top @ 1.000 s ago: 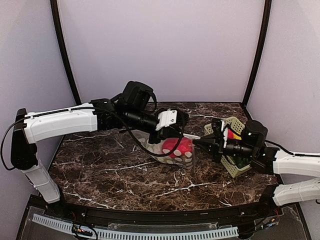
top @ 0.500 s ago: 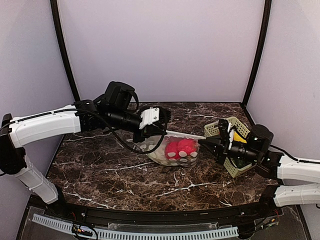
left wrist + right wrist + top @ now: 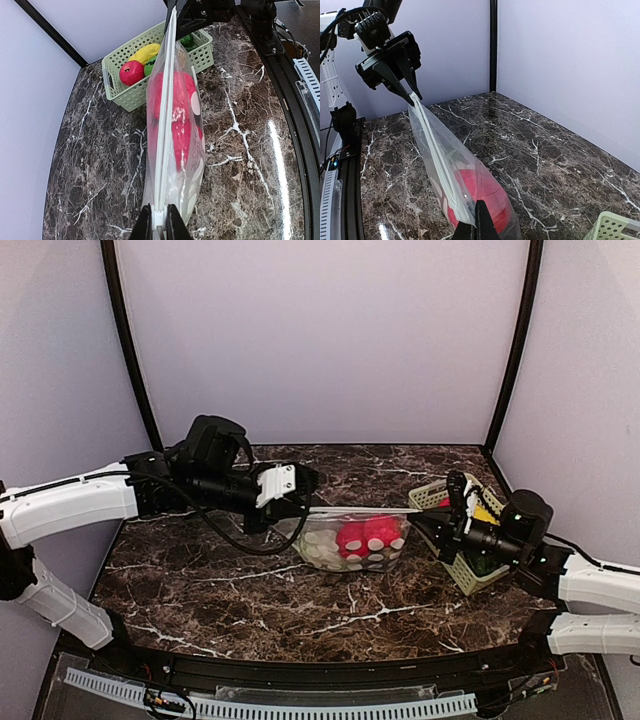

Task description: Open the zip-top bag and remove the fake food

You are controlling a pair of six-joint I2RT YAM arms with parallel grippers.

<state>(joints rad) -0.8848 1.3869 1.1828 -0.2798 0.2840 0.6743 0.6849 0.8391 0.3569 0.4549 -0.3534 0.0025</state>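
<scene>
The clear dotted zip-top bag (image 3: 350, 543) hangs stretched between my two grippers, its zip edge pulled taut and level above the marble table. Red round fake food (image 3: 366, 533) sits inside it; the pale shapes beside it I cannot tell from the printed dots. My left gripper (image 3: 303, 508) is shut on the white zip slider (image 3: 159, 220) at the bag's left end. My right gripper (image 3: 425, 516) is shut on the bag's right top corner (image 3: 470, 220). In the left wrist view the bag (image 3: 175, 125) runs away from my fingers; the red food (image 3: 172, 115) fills its middle.
A light-green lattice basket (image 3: 470, 582) stands at the right, just behind my right gripper, holding yellow, red and green toy fruits (image 3: 137, 62). Its wall also shows in the left wrist view (image 3: 125, 95). Black frame posts rise at the back corners.
My left gripper has moved left along the zip edge with the slider. The bag has been drawn out longer and tauter. My right gripper has shifted slightly right, still holding its corner.
</scene>
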